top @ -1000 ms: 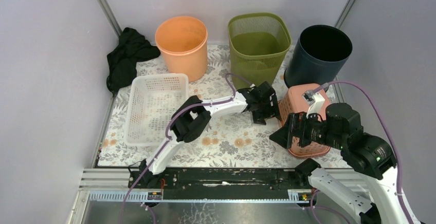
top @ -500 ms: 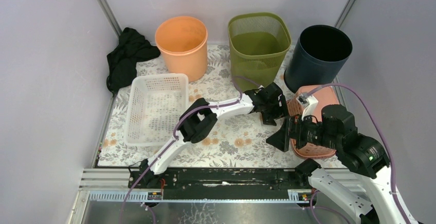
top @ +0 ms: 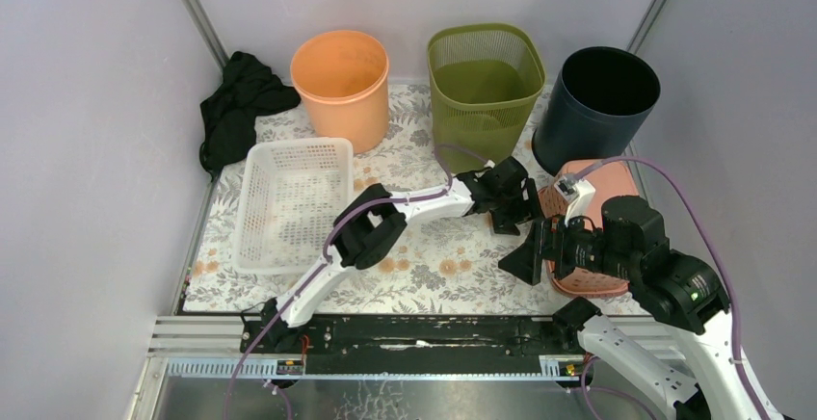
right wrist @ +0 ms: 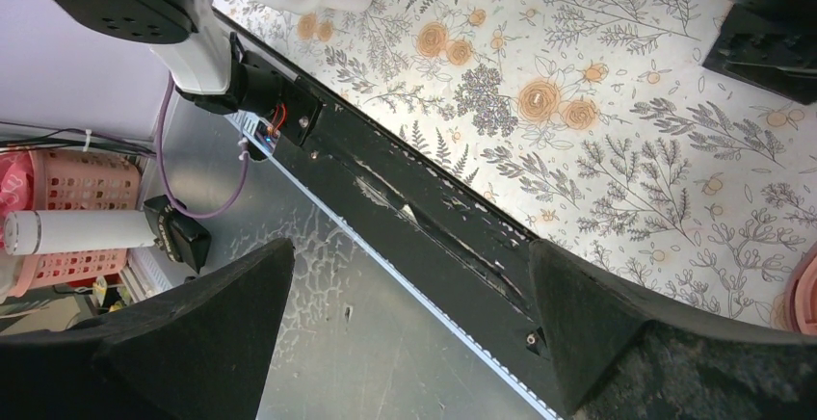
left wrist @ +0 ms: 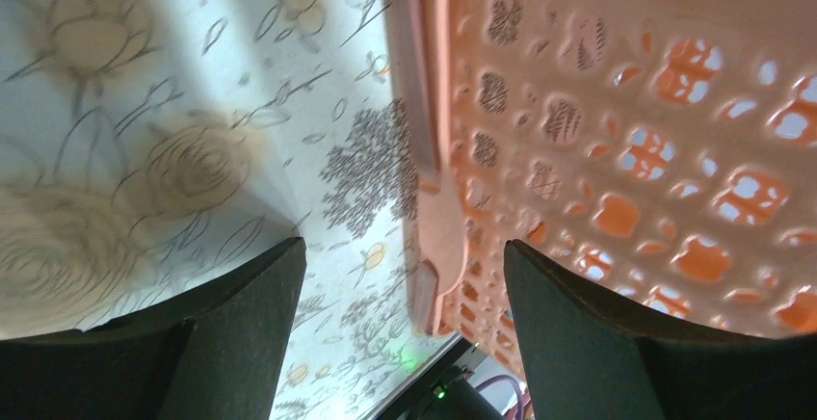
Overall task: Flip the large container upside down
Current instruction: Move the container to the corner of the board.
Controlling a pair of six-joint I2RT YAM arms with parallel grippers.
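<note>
On the floral table (top: 424, 275), well in front of the three upright bins at the back, the pink basket (top: 617, 181) sits at the right side, just ahead of the dark bin (top: 597, 102). I take it for the large container, since both arms crowd it. Its base seems to face upward with the wider rim low, so the flip looks nearly done. The left gripper (left wrist: 405, 324) is spread open, with the basket's rim (left wrist: 429, 102) framed between its fingers but not clamped. The right gripper (right wrist: 414, 343) gapes wide and empty over the table's near edge. The next move probably calls for checking that the rim sits flat, then backing off.
</note>
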